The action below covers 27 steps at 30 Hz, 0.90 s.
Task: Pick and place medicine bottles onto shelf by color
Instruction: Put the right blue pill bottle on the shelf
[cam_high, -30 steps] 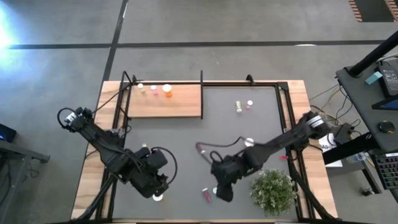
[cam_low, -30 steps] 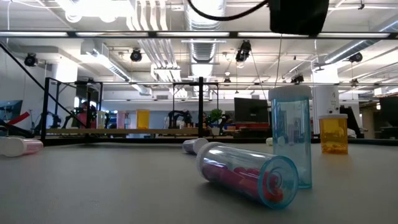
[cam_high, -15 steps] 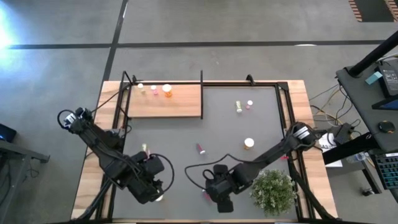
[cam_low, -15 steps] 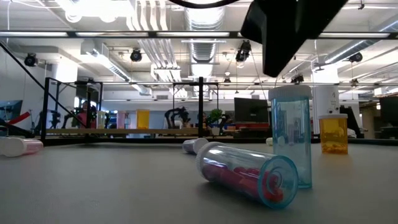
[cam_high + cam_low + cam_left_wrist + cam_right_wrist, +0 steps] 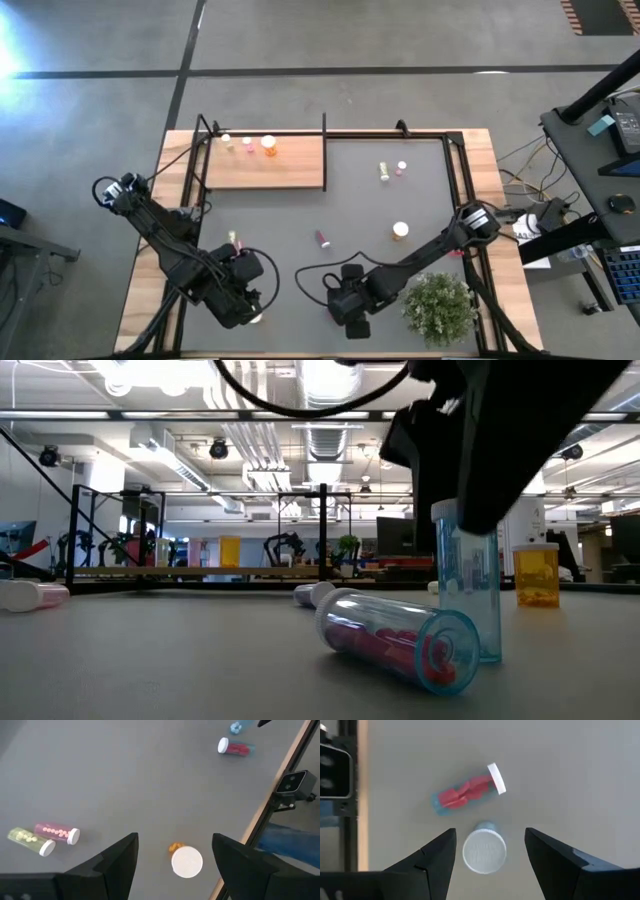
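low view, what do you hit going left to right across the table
lying white-capped bottle → far small lying bottle → lying blue bottle → upright blue bottle → orange bottle

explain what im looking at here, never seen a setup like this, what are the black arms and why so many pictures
It is one table filmed by four cameras: one overhead, one at table height, one on each arm's wrist. The two black arms are robot arms with two-finger grippers. The left gripper hangs open over an upright orange bottle. The right gripper hangs open over an upright blue bottle, beside a lying bottle of red pills. Neither holds anything. More bottles stand on the wooden shelf; a plant sits nearby.
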Motion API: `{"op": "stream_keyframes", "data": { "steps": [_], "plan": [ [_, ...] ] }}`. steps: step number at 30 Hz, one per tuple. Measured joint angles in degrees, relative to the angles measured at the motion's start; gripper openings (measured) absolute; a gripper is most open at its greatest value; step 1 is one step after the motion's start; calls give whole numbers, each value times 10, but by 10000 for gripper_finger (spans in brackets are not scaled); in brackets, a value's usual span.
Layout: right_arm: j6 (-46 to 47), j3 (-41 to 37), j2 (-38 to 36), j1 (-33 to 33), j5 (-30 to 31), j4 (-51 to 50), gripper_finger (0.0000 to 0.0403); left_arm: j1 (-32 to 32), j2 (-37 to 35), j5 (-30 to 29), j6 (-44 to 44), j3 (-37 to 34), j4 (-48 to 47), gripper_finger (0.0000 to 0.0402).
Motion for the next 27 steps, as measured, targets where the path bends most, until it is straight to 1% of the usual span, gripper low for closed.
{"op": "stream_keyframes", "data": {
  "steps": [5, 10, 16, 21, 27],
  "plan": [
    [0, 0, 13, 1, 0, 0, 226, 0, 0, 0, 0, -1, 1, 238],
    [2, 0, 5, 1, 1, 1, 219, 0, 0, 0, 0, -7, 1, 238],
    [1, 1, -7, 1, 1, -1, 184, 0, 0, 0, 0, -12, 0, 238],
    [1, 2, -7, 1, 1, -1, 148, 0, 0, 21, 0, -15, 1, 238],
    [1, 5, -7, 1, 1, -2, 113, 0, 0, 24, 0, -14, 0, 238]
  ]
}}
